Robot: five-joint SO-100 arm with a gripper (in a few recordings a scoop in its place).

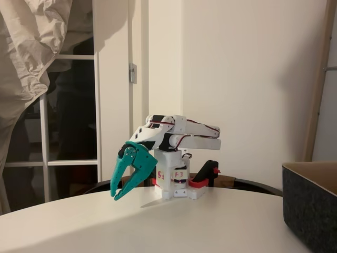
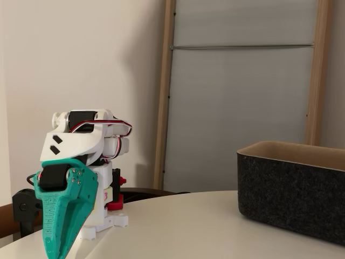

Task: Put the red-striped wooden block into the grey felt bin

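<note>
Bin point(image 1: 310, 203) sits nearest, at the right edge of a fixed view; it stands right of the arm point(image 2: 81, 140). Gripper point(image 1: 117, 196) is folded down at the table point(image 1: 158, 226), jaws slightly parted, holding nothing. I can't find the block from here, possibly hidden. I'd raise the arm and locate it before reaching.

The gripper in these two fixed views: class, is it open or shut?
Slightly open. The teal gripper points down at the table, and a small gap shows between its fingertips; nothing is held.
</note>
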